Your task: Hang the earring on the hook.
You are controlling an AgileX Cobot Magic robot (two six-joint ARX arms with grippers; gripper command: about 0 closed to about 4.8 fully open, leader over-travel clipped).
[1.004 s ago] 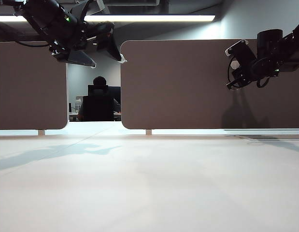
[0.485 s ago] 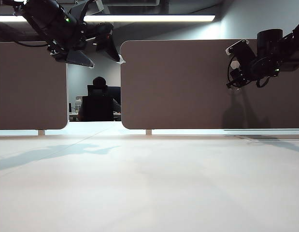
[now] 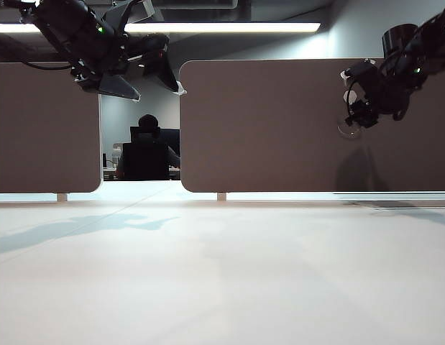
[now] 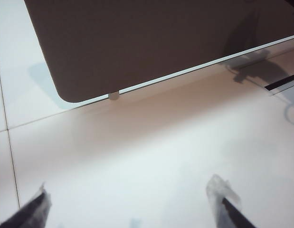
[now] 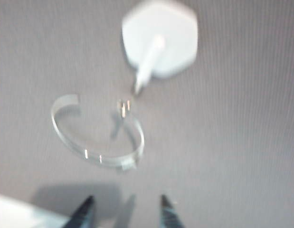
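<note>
The right gripper (image 5: 124, 209) is high up, close to the brown panel (image 3: 265, 129). Its fingertips (image 5: 85, 205) stand a little apart and hold nothing. Just beyond them the earring (image 5: 97, 135), an open-ended hoop, sits free of the gripper, its clasp end right at the tip of the hook's peg; the blur hides whether it actually hangs there. The hook (image 5: 160, 40) is fixed to the panel just past the earring. The left gripper (image 4: 132, 209) hangs wide open and empty, high above the worktop (image 3: 222, 273), well apart from the hook.
</note>
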